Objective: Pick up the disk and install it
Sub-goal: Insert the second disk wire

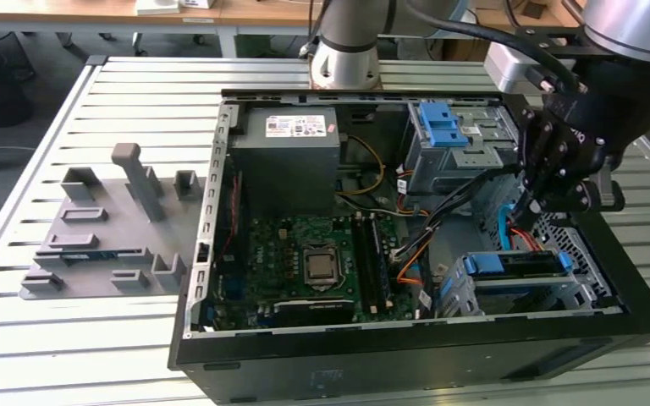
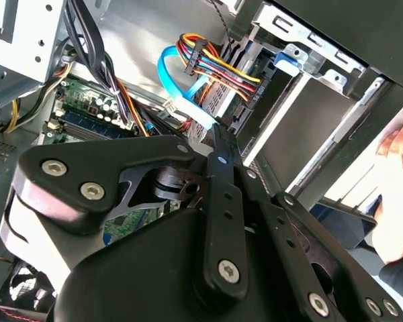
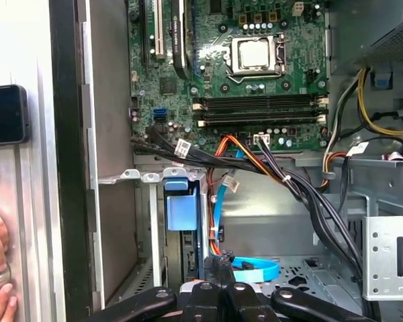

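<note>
**newbie:** So where's the disk [image 1: 511, 264] right now?

**rigfan:** It's sitting in the lower drive bay at the exterior view's right of the open PC case [image 1: 415, 338], blue carrier bracket facing up. The hand [image 1: 527, 205] hangs just above it, fingers pressed together with nothing between them.

**newbie:** Any tips for seating it?

**rigfan:** I'd press flat on the bracket, not on the drive itself, and keep it square to the cage rails so it doesn't jam tilted. Watch the light-blue data cable [image 3: 255, 272] and the power wire bundle [image 2: 215, 64] near the fingertips, they look easy to snag. Can't tell if it's fully latched.
</note>
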Robot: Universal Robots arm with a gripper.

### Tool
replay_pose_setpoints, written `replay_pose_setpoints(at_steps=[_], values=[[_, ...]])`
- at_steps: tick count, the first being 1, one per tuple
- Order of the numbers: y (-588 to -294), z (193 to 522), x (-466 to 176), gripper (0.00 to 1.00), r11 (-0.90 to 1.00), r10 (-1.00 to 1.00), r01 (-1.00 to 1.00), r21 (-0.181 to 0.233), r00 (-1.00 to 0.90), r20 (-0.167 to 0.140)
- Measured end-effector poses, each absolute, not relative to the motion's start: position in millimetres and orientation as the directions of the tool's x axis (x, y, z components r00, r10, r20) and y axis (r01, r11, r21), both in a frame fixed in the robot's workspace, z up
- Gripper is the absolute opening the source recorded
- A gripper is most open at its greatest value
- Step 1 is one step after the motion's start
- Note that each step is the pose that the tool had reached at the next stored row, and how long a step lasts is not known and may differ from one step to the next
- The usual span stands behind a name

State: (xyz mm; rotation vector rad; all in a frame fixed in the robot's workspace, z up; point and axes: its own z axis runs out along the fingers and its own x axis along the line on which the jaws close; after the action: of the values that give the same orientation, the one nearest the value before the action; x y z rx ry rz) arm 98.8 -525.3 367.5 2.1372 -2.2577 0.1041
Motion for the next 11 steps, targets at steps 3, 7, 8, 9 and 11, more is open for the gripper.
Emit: replay_pose_setpoints(at_steps=[3,7,8,9,11], values=[[-525.1,367.6,98.9,0.11,0.053,-0.995,-0.998,-0.028,-0.056,0.083],[-524.5,366.8,98.9,0.11,0.053,-0.994,-0.998,-0.029,-0.056,0.095],[-524.4,366.5,98.9,0.17,0.053,-0.994,-0.998,-0.029,-0.056,0.096],[-524.2,366.1,98.9,0.17,0.053,-0.994,-0.998,-0.029,-0.056,0.096],[-524.1,365.3,98.9,0.17,0.053,-0.994,-0.998,-0.029,-0.056,0.099]])
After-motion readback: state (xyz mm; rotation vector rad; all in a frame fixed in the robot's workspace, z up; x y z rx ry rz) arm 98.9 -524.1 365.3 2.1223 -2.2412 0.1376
